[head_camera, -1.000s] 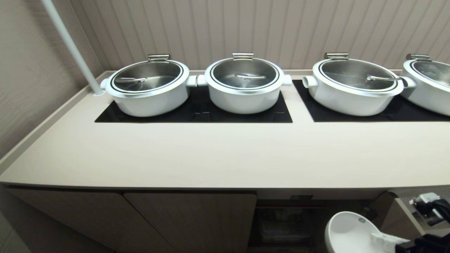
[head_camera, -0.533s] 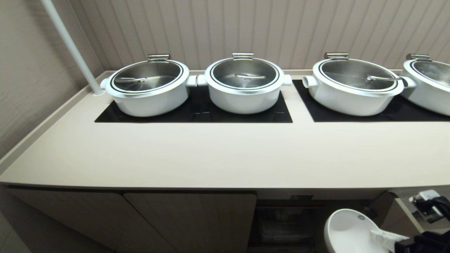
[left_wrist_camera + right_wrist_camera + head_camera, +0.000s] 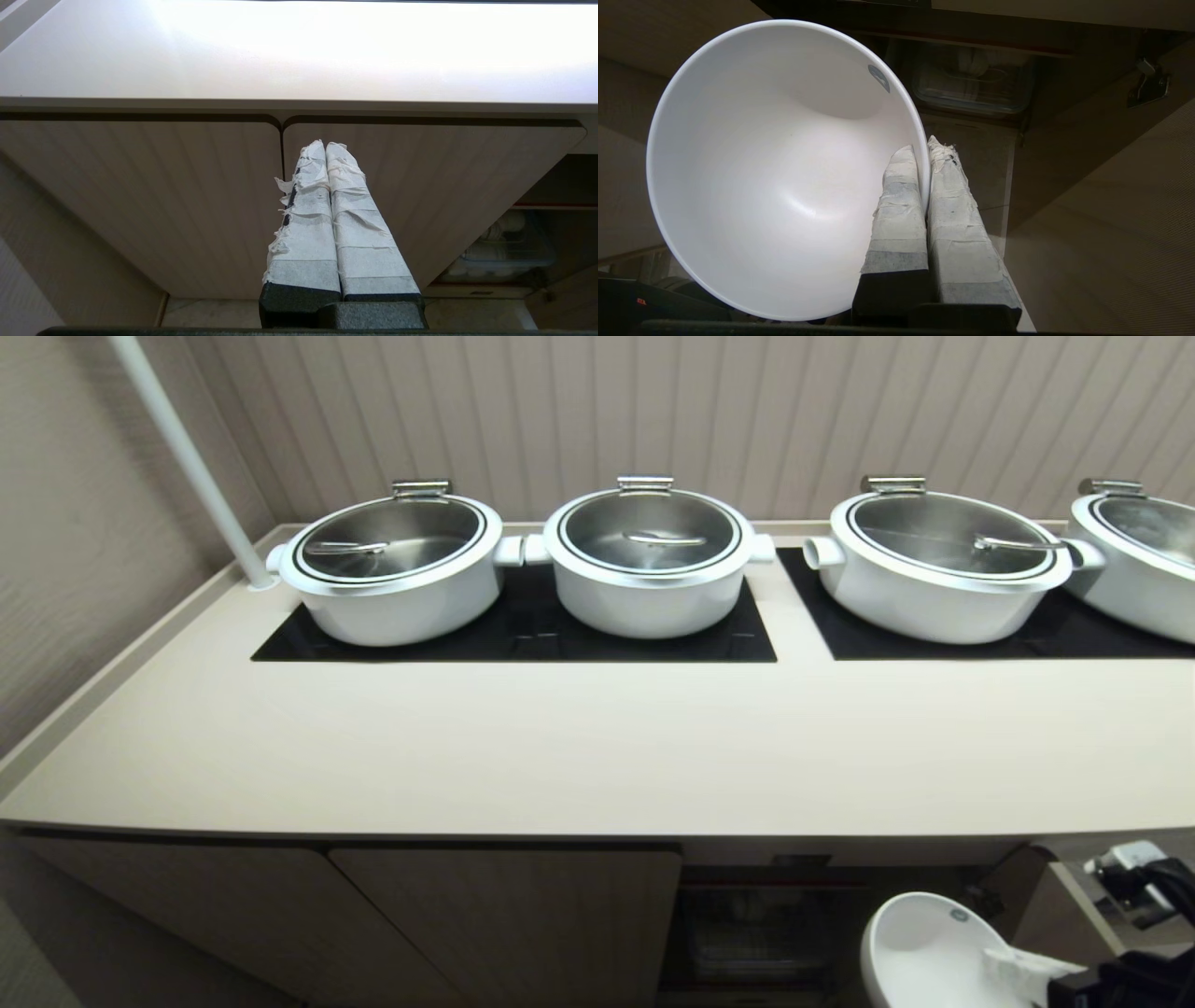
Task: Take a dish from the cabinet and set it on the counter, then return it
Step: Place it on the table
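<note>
The bowl (image 3: 775, 177) is pinched by its rim between the closed fingers of the right gripper (image 3: 924, 149), held below the counter (image 3: 597, 756) edge before the open cabinet (image 3: 766, 924). The counter lies above and ahead, so a lift is called for. The left gripper (image 3: 325, 145) is parked shut and empty.

No readable text is showing anywhere in these views. The white bowl (image 3: 775, 177) is carrying a small grey-blue mark (image 3: 879, 77) on its inner wall near the rim, but its lettering or design is staying too small to make out.
</note>
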Motion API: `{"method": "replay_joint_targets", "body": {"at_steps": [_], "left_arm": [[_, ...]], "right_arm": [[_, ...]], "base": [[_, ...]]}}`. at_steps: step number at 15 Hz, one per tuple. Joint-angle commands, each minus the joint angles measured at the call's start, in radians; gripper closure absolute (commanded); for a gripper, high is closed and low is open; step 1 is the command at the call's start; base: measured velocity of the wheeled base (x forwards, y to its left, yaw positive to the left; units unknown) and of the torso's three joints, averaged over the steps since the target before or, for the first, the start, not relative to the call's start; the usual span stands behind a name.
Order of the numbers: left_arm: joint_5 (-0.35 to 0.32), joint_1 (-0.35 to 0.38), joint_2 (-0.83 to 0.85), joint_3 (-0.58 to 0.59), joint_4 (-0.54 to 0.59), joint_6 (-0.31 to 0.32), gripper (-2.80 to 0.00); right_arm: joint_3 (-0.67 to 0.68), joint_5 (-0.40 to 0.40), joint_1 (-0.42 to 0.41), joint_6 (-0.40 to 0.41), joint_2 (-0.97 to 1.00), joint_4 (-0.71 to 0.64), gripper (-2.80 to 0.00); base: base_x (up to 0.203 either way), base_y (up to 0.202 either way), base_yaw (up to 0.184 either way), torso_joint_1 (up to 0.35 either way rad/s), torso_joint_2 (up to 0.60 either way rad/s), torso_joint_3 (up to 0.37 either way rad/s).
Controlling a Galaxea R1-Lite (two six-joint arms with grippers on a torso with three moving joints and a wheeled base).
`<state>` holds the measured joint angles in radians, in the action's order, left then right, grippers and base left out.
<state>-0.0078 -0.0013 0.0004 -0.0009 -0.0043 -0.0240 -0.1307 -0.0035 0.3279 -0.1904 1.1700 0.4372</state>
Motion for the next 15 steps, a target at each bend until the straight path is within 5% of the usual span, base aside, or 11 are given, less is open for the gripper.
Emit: {"method": "replay_joint_targets", "body": {"at_steps": [1,15], "left_arm": [[0.000,0.000,0.000,0.001,0.000,-0.001,0.00],[0.000,0.000,0.000,0.001,0.000,-0.001,0.00]], "right_arm": [[-0.003,-0.001,0.000,-0.001,0.000,0.001,0.00],[-0.062,-0.001,0.000,-0.006,-0.010,-0.052,0.00]], "base": [[0.000,0.000,0.000,0.000,0.00,0.000],[0.000,0.000,0.000,0.000,0.00,0.000]]}}
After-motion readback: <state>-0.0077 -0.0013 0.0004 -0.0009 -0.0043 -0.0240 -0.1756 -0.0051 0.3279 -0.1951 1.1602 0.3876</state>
